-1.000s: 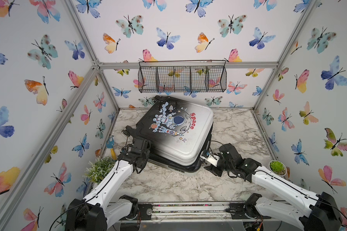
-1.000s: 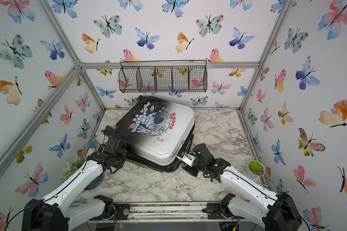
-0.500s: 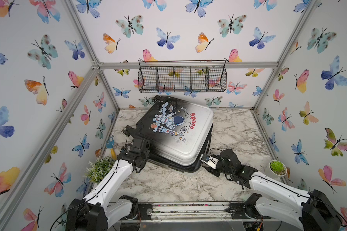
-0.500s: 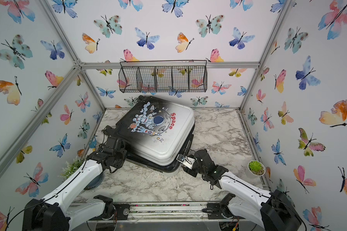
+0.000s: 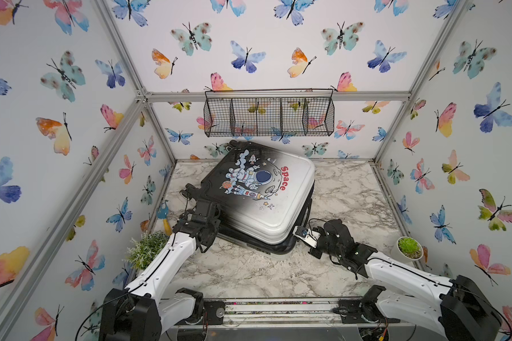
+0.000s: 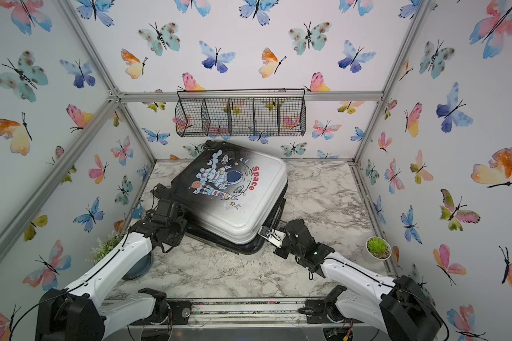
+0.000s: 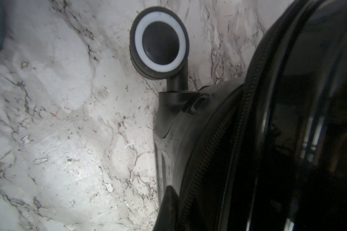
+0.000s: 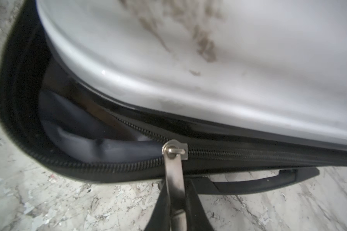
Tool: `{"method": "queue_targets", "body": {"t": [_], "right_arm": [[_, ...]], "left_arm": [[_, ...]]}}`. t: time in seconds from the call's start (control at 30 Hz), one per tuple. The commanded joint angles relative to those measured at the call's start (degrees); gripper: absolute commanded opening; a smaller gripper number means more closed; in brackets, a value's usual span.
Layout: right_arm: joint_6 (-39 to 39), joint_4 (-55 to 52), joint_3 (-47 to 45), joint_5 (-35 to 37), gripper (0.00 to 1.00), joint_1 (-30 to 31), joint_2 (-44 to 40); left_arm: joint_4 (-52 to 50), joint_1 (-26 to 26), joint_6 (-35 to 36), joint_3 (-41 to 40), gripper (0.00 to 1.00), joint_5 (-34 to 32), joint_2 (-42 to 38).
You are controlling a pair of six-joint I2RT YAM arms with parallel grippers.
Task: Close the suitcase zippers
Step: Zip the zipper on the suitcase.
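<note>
The suitcase [image 5: 257, 192] [image 6: 234, 189] lies flat on the marble table, astronaut print up, with its near corner gaping. In the right wrist view the zippers' track [image 8: 248, 155] is joined on one side of the silver slider [image 8: 174, 149], while loose teeth [image 8: 108, 166] spread apart on the other and grey lining shows in the gap. My right gripper [image 8: 175, 192] [image 5: 294, 234] is shut on the flat metal zipper pull [image 8: 173, 170]. My left gripper [image 7: 170, 202] [image 5: 212, 220] is shut and pressed against the case's black left edge, beside a wheel [image 7: 159, 43].
A wire basket [image 5: 268, 113] hangs on the back wall above the case. A potted succulent [image 5: 408, 248] stands at the right wall, and a leafy plant [image 5: 147, 249] at the left by my left arm. The case's black handle [image 8: 258, 181] sticks out beside the slider.
My right gripper has slid in to the case's near corner and closed on the zipper pull. The left arm and the suitcase have stayed put.
</note>
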Motion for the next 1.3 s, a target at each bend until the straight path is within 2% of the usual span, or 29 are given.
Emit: {"method": "queue_targets", "body": {"t": [0.0, 0.4, 0.67, 0.77, 1.0, 1.27], "right_arm": [[0.83, -1.64, 1.39, -1.22, 0.04, 0.28, -1.62], [3.29, -13.02, 5.57, -4.96, 0.03, 0.28, -6.09], [6.01, -19.0, 7.62, -15.99, 0.03, 0.28, -6.74], [8.12, -19.0, 7.86, -20.07, 0.03, 0.68, -6.86], [9.97, -19.39, 10.29, -22.24, 0.03, 2.04, -6.95], [14.78, -14.72, 11.94, -26.83, 0.03, 2.69, -6.29]], "left_arm": [[8.62, 0.11, 1.04, 3.14, 0.0, 1.29, -1.25], [9.01, 0.28, 2.03, 2.97, 0.0, 1.53, -0.98], [9.45, 0.33, 2.11, 2.01, 0.0, 2.36, -1.12], [9.82, 0.31, 2.08, 1.74, 0.0, 2.96, -0.95], [9.94, 0.28, 2.03, 1.82, 0.0, 3.97, -0.45], [9.57, -0.24, 0.73, 1.56, 0.0, 4.19, -0.55]]}}
